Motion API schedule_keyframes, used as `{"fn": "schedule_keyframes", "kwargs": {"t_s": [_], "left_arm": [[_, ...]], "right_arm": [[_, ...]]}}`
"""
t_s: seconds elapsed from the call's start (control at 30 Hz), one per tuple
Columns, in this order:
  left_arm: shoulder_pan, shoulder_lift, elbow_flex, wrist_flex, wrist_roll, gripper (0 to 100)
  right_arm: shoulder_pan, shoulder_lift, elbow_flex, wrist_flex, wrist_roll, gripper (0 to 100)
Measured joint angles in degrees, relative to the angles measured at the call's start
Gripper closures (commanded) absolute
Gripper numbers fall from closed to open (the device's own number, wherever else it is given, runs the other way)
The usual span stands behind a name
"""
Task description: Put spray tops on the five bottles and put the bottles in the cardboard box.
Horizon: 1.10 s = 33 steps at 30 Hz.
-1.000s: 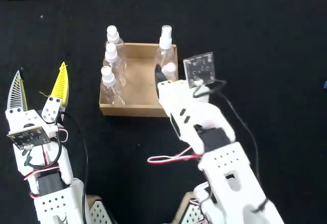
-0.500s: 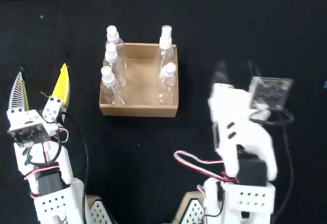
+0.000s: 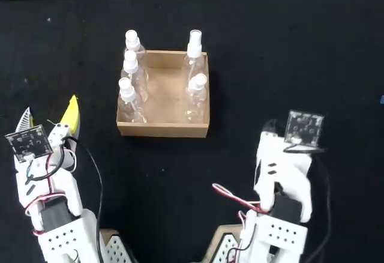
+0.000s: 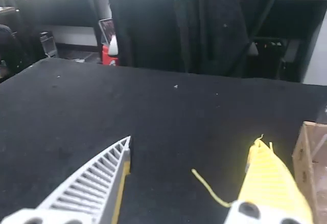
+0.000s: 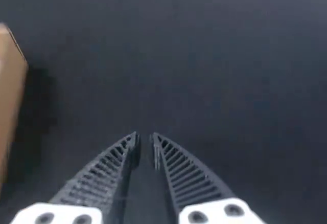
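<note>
The cardboard box (image 3: 163, 129) sits mid-table. Five clear bottles with white spray tops stand in it: three along its left wall (image 3: 127, 90) (image 3: 130, 65) (image 3: 132, 39) and two along its right wall (image 3: 194, 42) (image 3: 197, 86). My left gripper (image 3: 49, 114) (image 4: 191, 155) is open and empty over the bare table, left of the box, with one white and one yellow finger (image 4: 266, 179). Over the table to the right of the box and nearer the front, my right gripper (image 3: 271, 125) (image 5: 144, 140) has its black fingers shut on nothing.
The table (image 3: 300, 47) is covered in black cloth. A box corner (image 4: 309, 155) shows beside the yellow finger, and a box wall (image 5: 10, 83) lies off to one side of the right gripper. A thin yellow strand (image 4: 207, 185) hangs from the yellow finger. Red and white cables (image 3: 231, 196) trail at the right arm's base.
My right arm has left the bottle at the box's right wall and pulled back to the right and toward the front. My left arm has drawn back a little.
</note>
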Motion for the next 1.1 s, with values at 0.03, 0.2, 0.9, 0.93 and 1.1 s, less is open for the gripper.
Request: {"fn": "schedule_keyframes", "kwargs": {"t_s": [0.03,0.2,0.9,0.93,1.1], "left_arm": [[-0.4,0.0,0.0,0.0,0.0,67],[-1.1,0.0,0.0,1.3,0.0,66],[-1.5,0.0,0.0,23.0,0.0,67],[-1.5,0.0,0.0,23.7,0.0,68],[-1.5,0.0,0.0,27.5,0.0,99]], "right_arm": [[0.6,-1.4,0.6,1.2,0.9,98.7],[2.9,-7.5,0.9,10.0,2.7,98.3],[3.0,-7.6,0.9,33.9,3.0,98.5],[3.0,-7.6,0.9,33.9,3.0,98.5],[3.0,-7.6,0.9,33.9,3.0,98.5]]}}
